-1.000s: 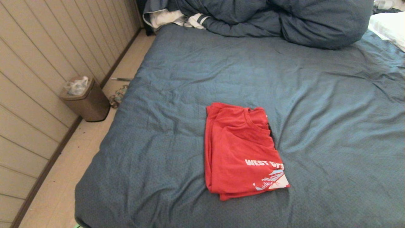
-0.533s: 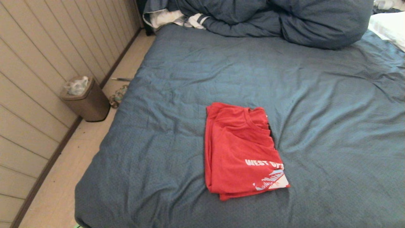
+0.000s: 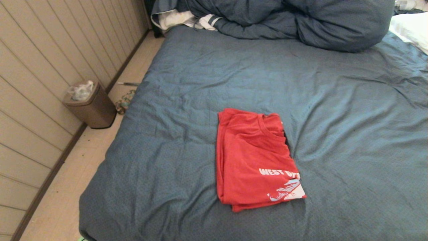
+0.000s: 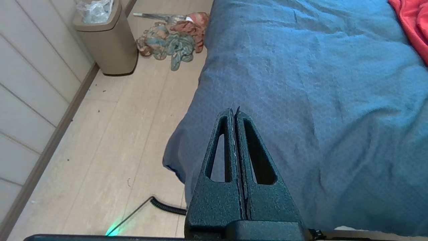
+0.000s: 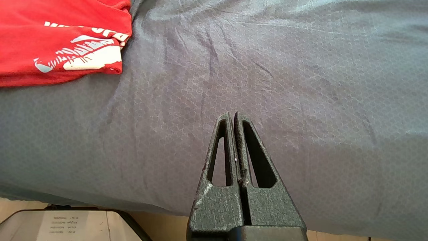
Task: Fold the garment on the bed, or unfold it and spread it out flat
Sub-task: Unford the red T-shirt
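Note:
The red T-shirt (image 3: 252,159) lies folded into a tall rectangle near the front middle of the bed (image 3: 351,134), with white lettering and a white and light-blue graphic at its near right corner. My left gripper (image 4: 234,112) is shut and empty above the bed's near left corner; only the shirt's edge (image 4: 414,26) shows there. My right gripper (image 5: 232,115) is shut and empty over the sheet near the front edge, to the right of the shirt (image 5: 60,36). Neither arm appears in the head view.
A bunched dark-blue duvet (image 3: 301,20) and white striped cloth (image 3: 180,18) lie at the bed's far end. A tan bin (image 3: 92,105) stands by the panelled wall on the left. Crumpled cloth (image 4: 170,40) and a coiled cable (image 4: 164,206) lie on the floor.

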Controlling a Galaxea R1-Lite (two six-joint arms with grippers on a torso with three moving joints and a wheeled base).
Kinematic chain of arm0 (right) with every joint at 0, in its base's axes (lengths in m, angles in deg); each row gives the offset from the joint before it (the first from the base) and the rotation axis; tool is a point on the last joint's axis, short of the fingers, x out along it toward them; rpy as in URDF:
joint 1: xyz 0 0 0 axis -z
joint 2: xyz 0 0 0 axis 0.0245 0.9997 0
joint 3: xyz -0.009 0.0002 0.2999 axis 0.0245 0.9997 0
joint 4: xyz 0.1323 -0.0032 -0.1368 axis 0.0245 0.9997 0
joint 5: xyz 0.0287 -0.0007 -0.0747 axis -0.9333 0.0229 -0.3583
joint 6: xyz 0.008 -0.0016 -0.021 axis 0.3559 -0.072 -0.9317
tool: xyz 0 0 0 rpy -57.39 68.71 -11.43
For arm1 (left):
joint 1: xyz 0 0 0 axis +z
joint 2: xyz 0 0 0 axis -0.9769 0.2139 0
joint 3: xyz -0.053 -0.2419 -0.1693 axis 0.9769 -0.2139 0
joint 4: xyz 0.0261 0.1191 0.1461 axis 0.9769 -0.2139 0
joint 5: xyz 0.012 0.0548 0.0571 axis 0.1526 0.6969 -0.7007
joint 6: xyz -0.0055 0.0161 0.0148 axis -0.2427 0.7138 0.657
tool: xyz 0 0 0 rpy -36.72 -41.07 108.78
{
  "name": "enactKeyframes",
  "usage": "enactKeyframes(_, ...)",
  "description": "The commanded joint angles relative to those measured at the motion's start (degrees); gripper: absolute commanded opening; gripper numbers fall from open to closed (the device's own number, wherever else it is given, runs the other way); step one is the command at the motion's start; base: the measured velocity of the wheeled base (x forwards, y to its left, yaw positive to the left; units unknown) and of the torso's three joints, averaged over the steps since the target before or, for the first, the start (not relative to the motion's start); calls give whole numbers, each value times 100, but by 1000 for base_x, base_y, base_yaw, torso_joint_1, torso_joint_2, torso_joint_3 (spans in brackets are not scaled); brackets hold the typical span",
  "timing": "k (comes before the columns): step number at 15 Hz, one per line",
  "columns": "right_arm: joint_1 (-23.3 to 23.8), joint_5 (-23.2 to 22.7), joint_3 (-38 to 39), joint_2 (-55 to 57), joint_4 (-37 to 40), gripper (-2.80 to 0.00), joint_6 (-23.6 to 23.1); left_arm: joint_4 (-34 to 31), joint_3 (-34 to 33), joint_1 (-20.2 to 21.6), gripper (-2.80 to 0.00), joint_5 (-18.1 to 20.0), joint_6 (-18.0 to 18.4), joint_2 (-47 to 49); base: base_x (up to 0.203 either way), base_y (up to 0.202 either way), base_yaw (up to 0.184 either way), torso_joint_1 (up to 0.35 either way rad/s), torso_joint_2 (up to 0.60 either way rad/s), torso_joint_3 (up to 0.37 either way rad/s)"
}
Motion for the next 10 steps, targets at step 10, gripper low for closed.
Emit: enactKeyframes(10,-10,-276,-3220,3143,1207,-280,-53,-528,245,0,-280,5,231,382,0,0,0,0,0,0)
